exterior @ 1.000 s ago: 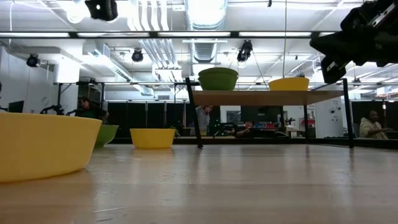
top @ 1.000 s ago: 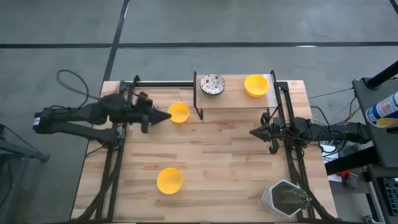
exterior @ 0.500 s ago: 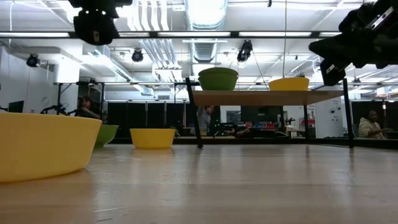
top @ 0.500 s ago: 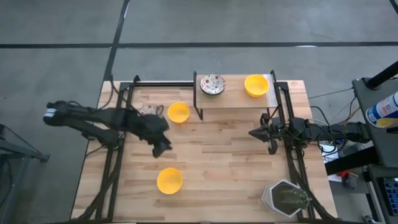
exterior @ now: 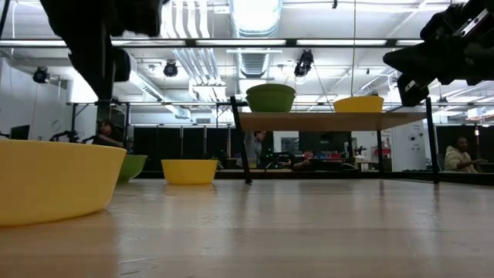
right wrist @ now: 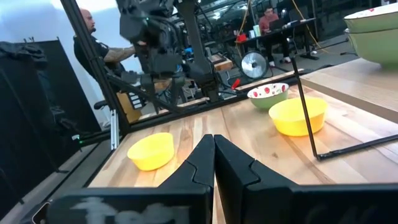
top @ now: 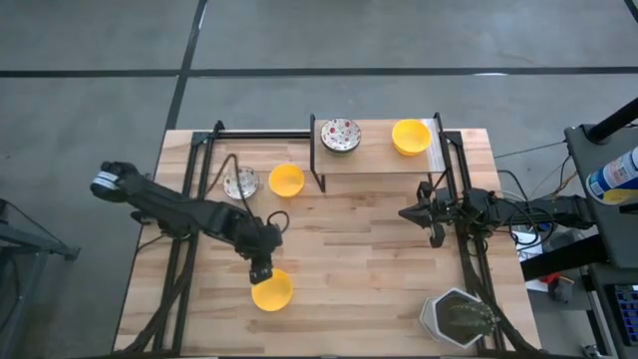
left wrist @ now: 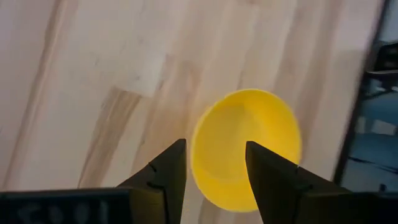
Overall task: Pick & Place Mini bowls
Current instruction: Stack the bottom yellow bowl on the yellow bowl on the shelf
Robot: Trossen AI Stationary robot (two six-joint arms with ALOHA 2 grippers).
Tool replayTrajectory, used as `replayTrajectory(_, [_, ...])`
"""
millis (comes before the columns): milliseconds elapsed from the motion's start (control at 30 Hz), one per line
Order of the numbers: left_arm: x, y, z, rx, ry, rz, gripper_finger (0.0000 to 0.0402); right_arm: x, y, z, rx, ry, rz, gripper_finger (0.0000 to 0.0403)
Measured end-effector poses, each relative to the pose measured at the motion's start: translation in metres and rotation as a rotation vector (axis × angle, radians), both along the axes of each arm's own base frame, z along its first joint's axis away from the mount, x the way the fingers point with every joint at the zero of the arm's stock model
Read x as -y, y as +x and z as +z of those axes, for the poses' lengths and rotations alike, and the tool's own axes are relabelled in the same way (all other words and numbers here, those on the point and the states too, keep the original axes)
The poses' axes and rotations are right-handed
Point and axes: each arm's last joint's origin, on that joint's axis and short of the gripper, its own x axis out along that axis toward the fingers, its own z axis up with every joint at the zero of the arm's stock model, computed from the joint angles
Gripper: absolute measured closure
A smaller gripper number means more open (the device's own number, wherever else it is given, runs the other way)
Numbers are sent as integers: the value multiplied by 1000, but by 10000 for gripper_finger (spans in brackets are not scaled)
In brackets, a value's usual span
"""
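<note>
The left pincer (top: 261,273), fingers parted and empty, had swung from the far yellow bowl (top: 287,180) to hover over the near yellow bowl (left wrist: 245,148) on the bench (top: 369,279), likely its next pick, while the right pincer (top: 407,212) waited closed by the shelf (top: 377,160).

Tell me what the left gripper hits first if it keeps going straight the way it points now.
Most likely the yellow bowl at the table's front. The left gripper is open and points down at it, its near rim between the fingers. How much height remains is unclear.
</note>
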Motion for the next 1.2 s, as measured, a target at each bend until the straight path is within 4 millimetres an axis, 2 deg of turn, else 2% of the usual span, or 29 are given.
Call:
replayTrajectory(400, [9, 24, -41, -106, 63, -69, 245, 0, 0, 0, 0, 0, 1, 394])
replayTrajectory(633, [13, 31, -56, -135, 47, -132, 245, 0, 0, 0, 0, 0, 0, 394])
replayTrajectory(900, [15, 36, -69, -170, 69, -159, 250, 0, 0, 0, 0, 0, 0, 394])
replayTrajectory(1200, [15, 36, -71, -177, 72, -159, 288, 0, 0, 0, 0, 0, 0, 394])
